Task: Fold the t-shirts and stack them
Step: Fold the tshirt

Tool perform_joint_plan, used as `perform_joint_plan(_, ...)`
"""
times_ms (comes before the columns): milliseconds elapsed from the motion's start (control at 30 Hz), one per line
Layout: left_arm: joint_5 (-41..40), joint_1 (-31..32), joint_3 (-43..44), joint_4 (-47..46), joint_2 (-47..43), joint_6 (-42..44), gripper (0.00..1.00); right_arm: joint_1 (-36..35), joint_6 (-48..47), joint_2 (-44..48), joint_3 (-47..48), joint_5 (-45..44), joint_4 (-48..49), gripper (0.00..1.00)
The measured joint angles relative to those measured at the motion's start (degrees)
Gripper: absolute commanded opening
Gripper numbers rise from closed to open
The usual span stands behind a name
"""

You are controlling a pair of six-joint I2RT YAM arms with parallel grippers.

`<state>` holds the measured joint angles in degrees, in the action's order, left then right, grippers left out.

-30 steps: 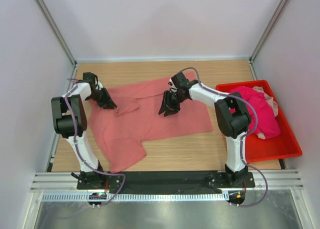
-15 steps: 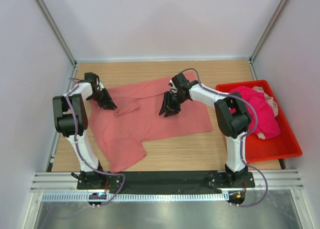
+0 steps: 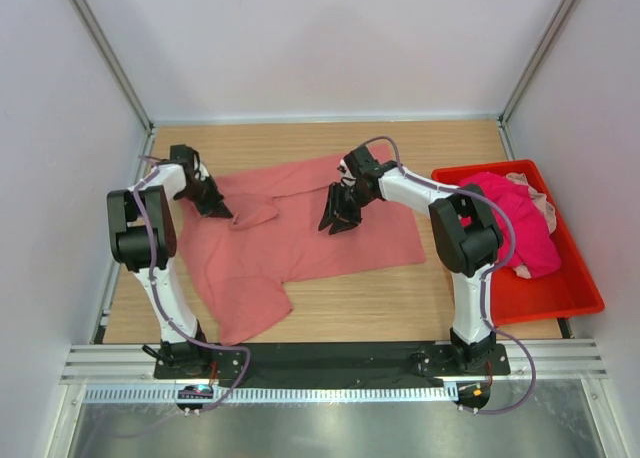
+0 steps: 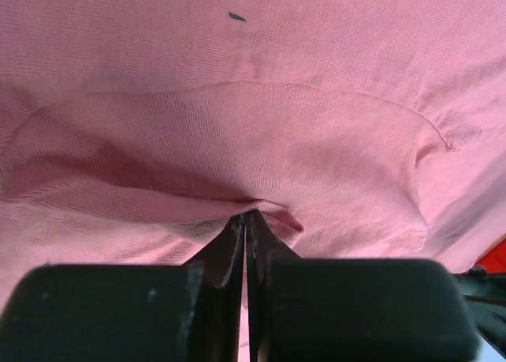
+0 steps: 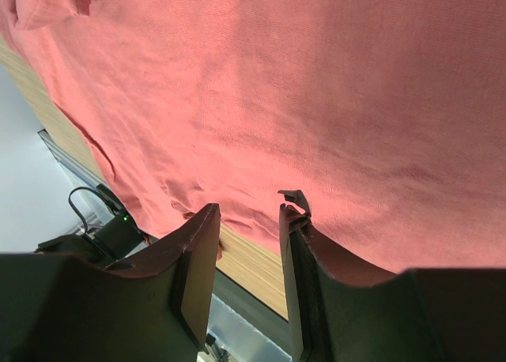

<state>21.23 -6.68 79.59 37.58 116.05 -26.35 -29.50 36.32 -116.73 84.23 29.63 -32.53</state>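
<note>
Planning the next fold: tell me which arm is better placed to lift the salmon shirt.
Left, probably. The left tool is shut on a pinched fold of the salmon t-shirt; the right tool stands open over the cloth, gripping nothing.

The salmon t-shirt (image 4: 261,133) is soft, matt knit cloth whose fine ribbed weave shows close up. The magenta t-shirt (image 3: 520,228) looks like similar matt cloth, against the smooth, faintly glossy hard plastic of the red bin (image 3: 565,296). The tabletop (image 3: 400,303) is pale wood with a visible grain and a dull, smooth finish, and the rail (image 3: 560,363) along its near edge is ridged silvery metal. The left gripper (image 4: 247,216) and right gripper (image 5: 251,210) have jaws of matt black plastic, and the arms (image 3: 165,288) wear smooth white shells with a slight sheen.
</note>
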Motion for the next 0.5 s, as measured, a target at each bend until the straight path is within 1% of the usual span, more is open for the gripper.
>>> perform_joint_plan(133, -0.7, 0.2, 0.0, 0.3, -0.4, 0.0, 0.0, 0.0, 0.0, 0.0, -0.2, 0.1, 0.0, 0.43)
perform_joint_plan(233, -2.4, 0.4, -0.8, 0.7, -2.8, -0.3, 0.0, 0.0, 0.0, 0.0, -0.3, 0.1, 0.1, 0.43)
perform_joint_plan(500, -8.7, 0.5, -7.6, 3.8, -20.2, -2.5, 0.0, 0.0, 0.0, 0.0, -0.3, 0.2, 0.4, 0.43)
